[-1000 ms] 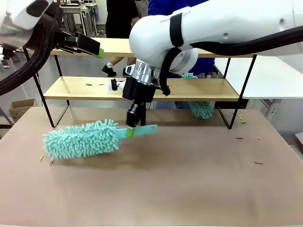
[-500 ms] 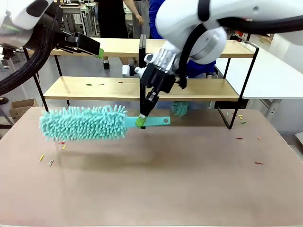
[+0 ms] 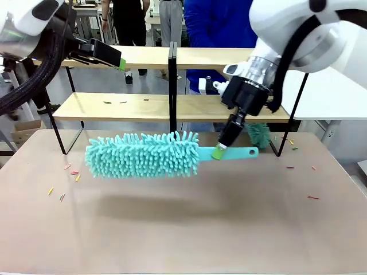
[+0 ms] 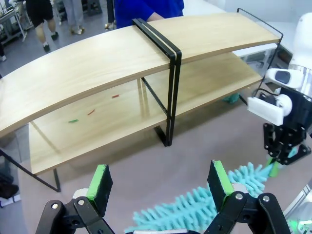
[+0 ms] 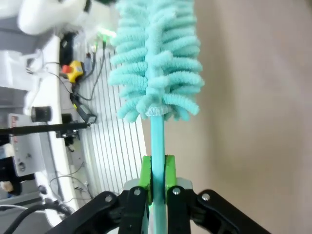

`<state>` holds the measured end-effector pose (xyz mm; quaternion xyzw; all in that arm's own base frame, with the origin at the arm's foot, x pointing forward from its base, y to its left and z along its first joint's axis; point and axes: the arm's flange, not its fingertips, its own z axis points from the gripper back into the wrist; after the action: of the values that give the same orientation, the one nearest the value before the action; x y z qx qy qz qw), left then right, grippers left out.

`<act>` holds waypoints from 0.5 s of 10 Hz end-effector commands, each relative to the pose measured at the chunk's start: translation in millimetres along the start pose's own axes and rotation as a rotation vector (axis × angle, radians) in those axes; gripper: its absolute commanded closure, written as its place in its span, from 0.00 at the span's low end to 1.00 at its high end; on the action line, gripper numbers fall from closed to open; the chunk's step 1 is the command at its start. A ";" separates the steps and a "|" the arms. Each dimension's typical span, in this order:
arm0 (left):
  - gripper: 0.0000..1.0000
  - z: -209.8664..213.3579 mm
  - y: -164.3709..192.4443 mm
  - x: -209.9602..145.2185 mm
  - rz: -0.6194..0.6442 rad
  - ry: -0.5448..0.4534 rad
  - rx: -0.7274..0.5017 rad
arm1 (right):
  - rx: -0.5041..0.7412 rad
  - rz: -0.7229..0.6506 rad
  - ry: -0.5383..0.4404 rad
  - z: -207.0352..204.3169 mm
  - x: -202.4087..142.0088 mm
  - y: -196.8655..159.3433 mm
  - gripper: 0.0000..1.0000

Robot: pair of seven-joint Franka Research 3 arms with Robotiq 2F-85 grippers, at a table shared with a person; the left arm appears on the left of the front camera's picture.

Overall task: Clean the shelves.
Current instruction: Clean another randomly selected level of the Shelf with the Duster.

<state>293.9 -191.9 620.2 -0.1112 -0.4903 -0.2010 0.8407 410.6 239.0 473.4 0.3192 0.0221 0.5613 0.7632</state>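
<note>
Two tools in view. Right tool [image 3: 219, 152] clamped on teal duster [image 3: 143, 154] handle, duster horizontal above bench [image 3: 183, 229], in front of shelves [image 3: 172, 107]. Scraps [image 3: 63, 189] scattered on bench. Left tool [image 4: 158, 180] fingers apart, nothing between, raised near upper shelf's left end. Shelves at bench's far edge.

The fluffy teal duster [image 3: 143, 154] I hold in my right pincer [image 3: 219, 152] hangs across the way to the shelves [image 3: 172, 107], the black post [image 3: 172, 86] splits them in two, and the bench [image 3: 183, 229] near me has lots of room.
</note>
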 end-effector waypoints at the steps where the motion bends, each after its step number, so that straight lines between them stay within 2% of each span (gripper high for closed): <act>1: 0.00 0.4 0.5 -1.0 0.001 -0.002 0.001 | 0.006 0.004 -0.012 2.3 15.9 -9.2 0.88; 2: 0.00 0.4 0.5 -1.0 0.001 -0.002 0.001 | 0.006 0.004 -0.012 2.3 15.9 -9.2 0.88; 3: 0.00 0.4 0.5 -1.0 0.001 -0.002 0.001 | -0.002 -0.001 0.002 -1.0 -2.9 3.3 0.88; 5: 0.00 0.4 0.5 -1.0 0.001 -0.002 0.001 | -0.078 0.098 0.124 -8.2 12.2 15.3 0.88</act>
<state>293.9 -191.9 620.1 -0.1113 -0.4902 -0.2011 0.8408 402.7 250.3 473.2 0.2855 0.0357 0.5911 0.7535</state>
